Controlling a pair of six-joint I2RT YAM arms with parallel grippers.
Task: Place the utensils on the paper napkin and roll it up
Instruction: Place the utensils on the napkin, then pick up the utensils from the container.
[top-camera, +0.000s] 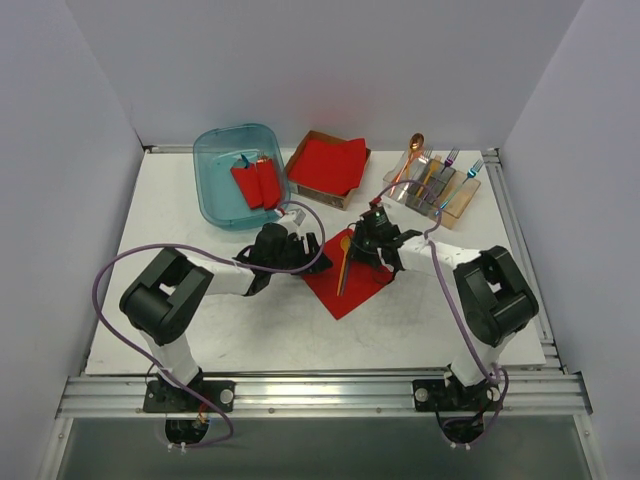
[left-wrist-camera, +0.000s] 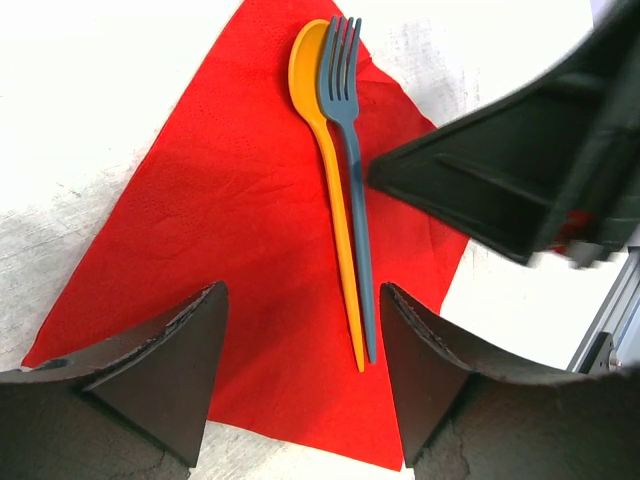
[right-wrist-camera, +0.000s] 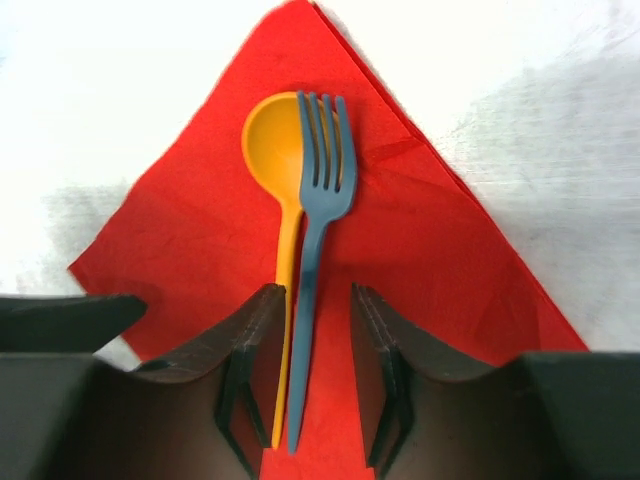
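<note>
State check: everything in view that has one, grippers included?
paper napkin: flat, unrolled.
orange spoon: lying on the napkin.
blue fork: on the napkin beside the spoon, tines overlapping its bowl.
left gripper: open, empty, above the napkin.
right gripper: open, jaws clear of both handles, not pinching.
blue bin: holds two rolled red bundles.
clear tray: holds the remaining utensils.

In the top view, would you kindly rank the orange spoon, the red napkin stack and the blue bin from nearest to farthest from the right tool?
1. Orange spoon, on the napkin beside the right tool.
2. Red napkin stack, rear centre.
3. Blue bin, rear left.
</note>
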